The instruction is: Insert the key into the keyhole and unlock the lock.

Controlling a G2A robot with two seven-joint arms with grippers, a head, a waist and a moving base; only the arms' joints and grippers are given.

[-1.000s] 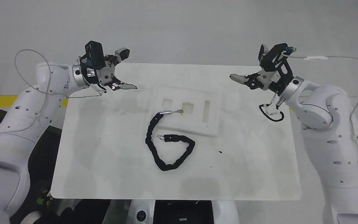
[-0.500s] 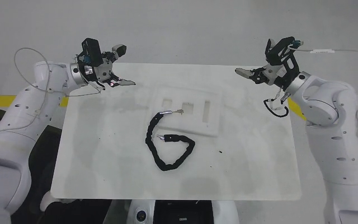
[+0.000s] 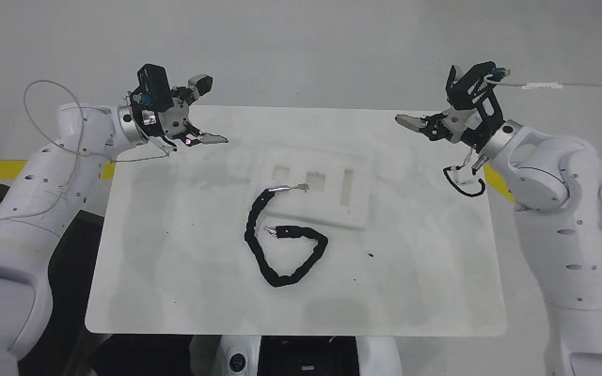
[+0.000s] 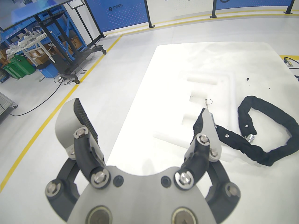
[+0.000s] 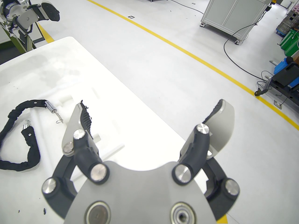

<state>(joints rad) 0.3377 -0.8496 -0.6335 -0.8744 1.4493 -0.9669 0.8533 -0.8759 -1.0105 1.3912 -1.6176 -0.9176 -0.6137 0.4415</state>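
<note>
Top and wrist views. We see the L gripper (image 4: 139, 107) above the table's (image 3: 188, 282) far left corner, jaws spread wide, ribbed pads (image 4: 81, 115) well apart. The R gripper (image 5: 149, 108) hangs above the far right corner, likewise wide open. Both are well apart from the task's things.

The chain lock (image 3: 282, 254), in a black fabric sleeve, lies as an open loop near the table's centre. Its silver cylinder end (image 3: 278, 191) rests on the near left part of a white foam tray (image 3: 357, 214) with three rectangular recesses. The key (image 3: 303, 187), w/ a small wire ring (image 4: 208, 101), lies on the tray in line w/ the cylinder, touching its tip. We cannot tell whether it sits in the keyhole. The chain's other end, a short silver pin (image 3: 273, 228), points into the loop, apart from the cylinder, so the chain is not closed on itself.
</note>
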